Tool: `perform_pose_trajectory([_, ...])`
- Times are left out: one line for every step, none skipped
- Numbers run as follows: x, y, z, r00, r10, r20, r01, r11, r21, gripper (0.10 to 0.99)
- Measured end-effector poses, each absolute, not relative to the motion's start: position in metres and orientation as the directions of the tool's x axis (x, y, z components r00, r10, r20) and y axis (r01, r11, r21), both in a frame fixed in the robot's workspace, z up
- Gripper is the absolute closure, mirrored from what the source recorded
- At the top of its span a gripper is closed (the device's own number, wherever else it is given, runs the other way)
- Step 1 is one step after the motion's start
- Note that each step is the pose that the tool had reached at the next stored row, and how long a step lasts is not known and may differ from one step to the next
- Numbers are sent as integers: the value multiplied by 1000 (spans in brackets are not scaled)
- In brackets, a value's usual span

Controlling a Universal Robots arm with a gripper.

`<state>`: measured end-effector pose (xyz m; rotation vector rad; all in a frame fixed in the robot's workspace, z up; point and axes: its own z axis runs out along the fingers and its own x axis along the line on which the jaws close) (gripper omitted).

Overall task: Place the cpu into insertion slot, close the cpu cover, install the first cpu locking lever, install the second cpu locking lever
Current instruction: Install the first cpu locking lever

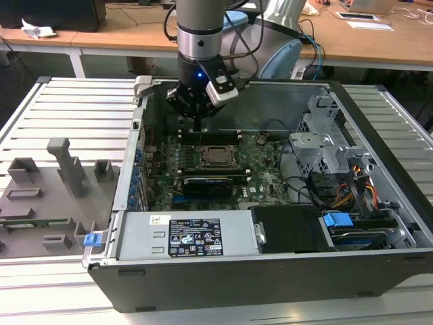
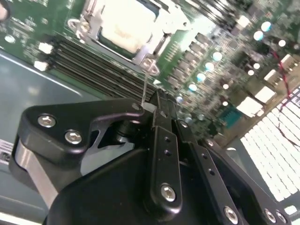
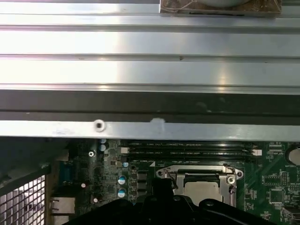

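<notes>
Silver cover [image 2: 140,51] lies shut around the pale cpu [image 2: 124,23] in its slot [image 1: 215,156] at the centre of the exterior view, so seating and covering look done. The tool [image 2: 154,101], fingers pressed together, hovers just beside the socket's corner in the second wrist view, apparently at a thin lever [image 2: 146,82]. Whether it grips that lever is hard to make out.

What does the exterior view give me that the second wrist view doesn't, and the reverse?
Exterior only: the whole open computer case, the grey fixture tray on the exterior view's left, the drive bay with the blue tab.

Second wrist only: the thin locking lever wire close above the gripper.

Both: the cpu seated in the insertion slot, the cpu cover framing it, the gripper beside the socket.
</notes>
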<state>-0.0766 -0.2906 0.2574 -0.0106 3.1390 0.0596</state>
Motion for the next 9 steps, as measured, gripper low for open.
perform_pose_trajectory([-71, -290, 257, -1000, -7, 0, -7, 999, 38, 980])
perform_pose_trajectory([-67, -290, 256, -1000, -7, 1, -7, 999, 38, 980])
perform_pose_trajectory([-61, -290, 255, -1000, -7, 5, -7, 999, 38, 980])
perform_pose_trajectory([-57, -290, 255, -1000, -7, 8, -6, 999, 38, 980])
perform_pose_trajectory([-49, -290, 253, -1000, -7, 16, -7, 999, 38, 980])
perform_pose_trajectory([-46, -290, 252, -1000, -10, 17, -9, 999, 38, 980])
perform_pose_trajectory([-45, -290, 252, -1000, -15, 17, -15, 999, 40, 980])
perform_pose_trajectory([-45, -290, 251, -1000, -26, 16, -25, 999, 40, 980])
perform_pose_trajectory([-45, -290, 251, -999, -33, 16, -33, 999, 40, 980])
